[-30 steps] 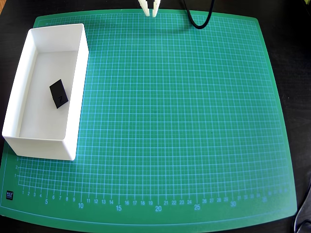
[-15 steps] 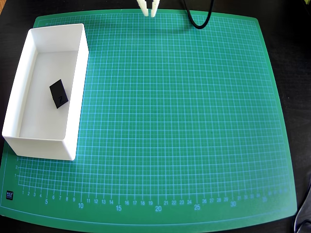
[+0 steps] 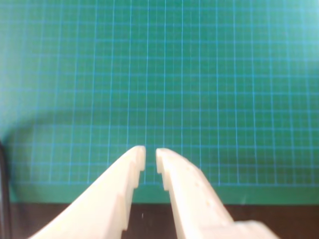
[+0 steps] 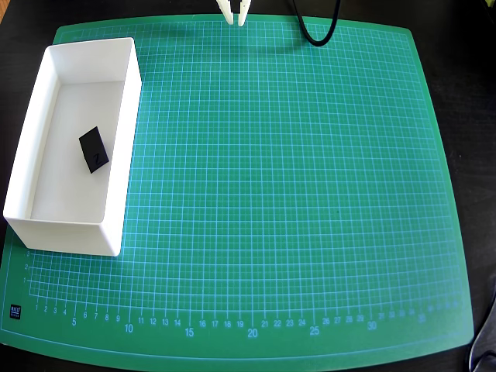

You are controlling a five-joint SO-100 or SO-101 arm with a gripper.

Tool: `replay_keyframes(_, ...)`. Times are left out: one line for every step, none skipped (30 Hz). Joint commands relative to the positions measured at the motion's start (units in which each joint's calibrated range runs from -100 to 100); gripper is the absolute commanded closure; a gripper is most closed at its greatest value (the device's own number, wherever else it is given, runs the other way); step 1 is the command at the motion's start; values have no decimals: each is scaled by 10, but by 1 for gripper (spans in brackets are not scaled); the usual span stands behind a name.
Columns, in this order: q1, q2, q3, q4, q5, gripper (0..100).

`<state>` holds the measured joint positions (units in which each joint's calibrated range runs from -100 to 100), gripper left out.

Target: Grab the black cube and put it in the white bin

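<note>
Dark tabletop (image 4: 23, 15) peeking out round the edges in the overhead view, and nearly all of it is covered by a big green cutting mat (image 4: 294, 194) with a pale grid and numbers along its near edge. On the mat's left side sits the white bin (image 4: 116, 167), long and upright-walled. A black cable (image 4: 316, 35) loops onto the mat's top edge. The wrist view shows the mat's edge meeting the dark tabletop
</note>
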<state>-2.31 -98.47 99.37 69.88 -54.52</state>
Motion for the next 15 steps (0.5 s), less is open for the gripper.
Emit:
replay_keyframes(0, -3, 2, 5, -1, 98)
replay_keyframes(0, -3, 2, 6, -1, 98)
replay_keyframes(0, -3, 2, 10, 0, 98)
replay_keyframes(0, 0, 2, 12, 0, 98)
replay_keyframes(0, 3, 2, 12, 0, 98)
replay_keyframes(0, 3, 2, 12, 0, 98)
replay_keyframes(0, 3, 2, 12, 0, 98)
replay_keyframes(0, 3, 2, 12, 0, 98)
replay_keyframes(0, 2, 2, 12, 0, 98)
replay_keyframes(0, 2, 2, 12, 3, 98)
replay_keyframes(0, 2, 2, 12, 3, 98)
replay_keyframes(0, 0, 2, 12, 1, 98)
replay_keyframes(-1, 0, 2, 12, 3, 98)
replay_keyframes(-1, 1, 2, 12, 3, 98)
replay_keyframes(-1, 1, 2, 12, 3, 98)
